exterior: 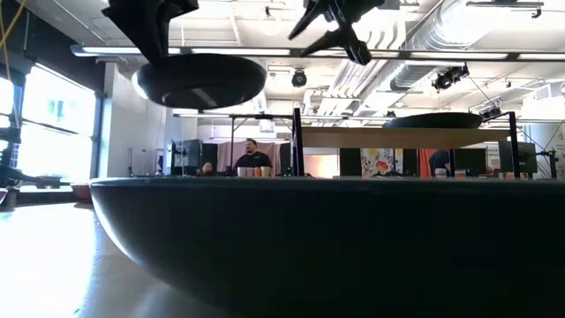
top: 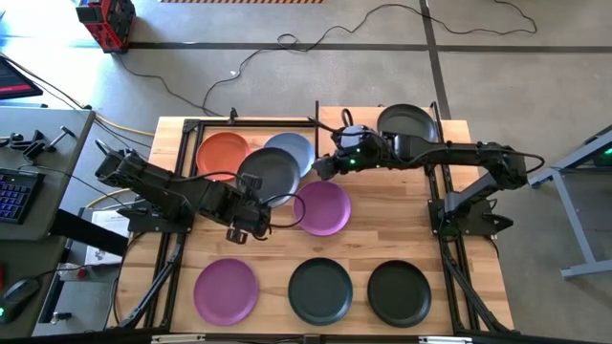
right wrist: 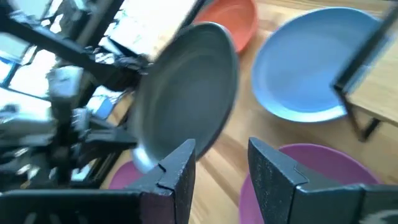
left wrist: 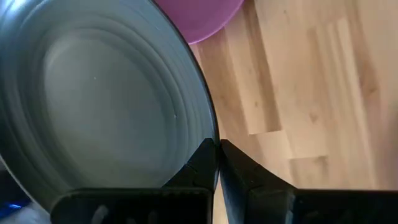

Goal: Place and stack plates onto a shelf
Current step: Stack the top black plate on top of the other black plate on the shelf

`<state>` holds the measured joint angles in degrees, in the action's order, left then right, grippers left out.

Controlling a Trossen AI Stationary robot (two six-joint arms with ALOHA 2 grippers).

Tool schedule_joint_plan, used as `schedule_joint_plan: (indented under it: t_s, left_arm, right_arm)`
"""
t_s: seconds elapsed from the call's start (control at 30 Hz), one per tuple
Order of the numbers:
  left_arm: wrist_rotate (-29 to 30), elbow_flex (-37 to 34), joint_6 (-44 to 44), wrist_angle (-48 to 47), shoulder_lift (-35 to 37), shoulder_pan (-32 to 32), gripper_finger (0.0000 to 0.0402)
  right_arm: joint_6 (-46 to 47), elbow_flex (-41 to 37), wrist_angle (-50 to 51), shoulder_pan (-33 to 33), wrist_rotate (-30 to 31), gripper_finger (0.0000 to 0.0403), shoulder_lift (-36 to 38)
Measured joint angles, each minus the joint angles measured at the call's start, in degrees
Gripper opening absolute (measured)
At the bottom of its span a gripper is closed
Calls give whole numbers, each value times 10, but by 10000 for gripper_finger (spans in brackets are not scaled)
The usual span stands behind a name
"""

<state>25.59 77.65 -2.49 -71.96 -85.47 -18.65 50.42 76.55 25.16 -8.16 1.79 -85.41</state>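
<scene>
My left gripper (top: 256,204) (left wrist: 216,163) is shut on a dark grey plate (top: 271,172) (exterior: 199,81) (left wrist: 93,106) (right wrist: 189,93), which is up in the air above the table's middle. My right gripper (top: 321,170) (right wrist: 217,165) (exterior: 340,35) is open, also raised, just right of that plate and touching nothing. On the table lie an orange plate (top: 222,155), a pale blue plate (top: 295,149) (right wrist: 308,65) and a purple plate (top: 323,207). The shelf (exterior: 406,138) (top: 449,129) stands at the far right with a black plate (top: 408,122) (exterior: 433,120) on top. My left gripper pinches the dark grey plate's rim (left wrist: 213,138) between its two fingers (left wrist: 200,167), on the plate's near-left side. The fingers come slanting in from the table's left. The plate is lifted clear of the table and hangs roughly level under the gripper.
Along the near edge lie a second purple plate (top: 227,290) and two black plates (top: 320,290) (top: 399,292); one fills the low view's foreground (exterior: 327,247). A shelf post (right wrist: 364,59) stands over the blue plate. Bare wood lies right of the middle purple plate. People are in the room behind.
</scene>
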Motion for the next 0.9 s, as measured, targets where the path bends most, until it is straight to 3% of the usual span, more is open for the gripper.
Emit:
schedule_joint_plan:
  t_s: [0.33, 0.9]
  left_arm:
    - [11, 0, -124, -2, 0, 13, 0]
    - [12, 0, -200, 2, 0, 19, 0]
  right_arm:
    - [52, 0, 35, 18, 33, 129, -3]
    - [127, 0, 36, 61, 70, 129, -50]
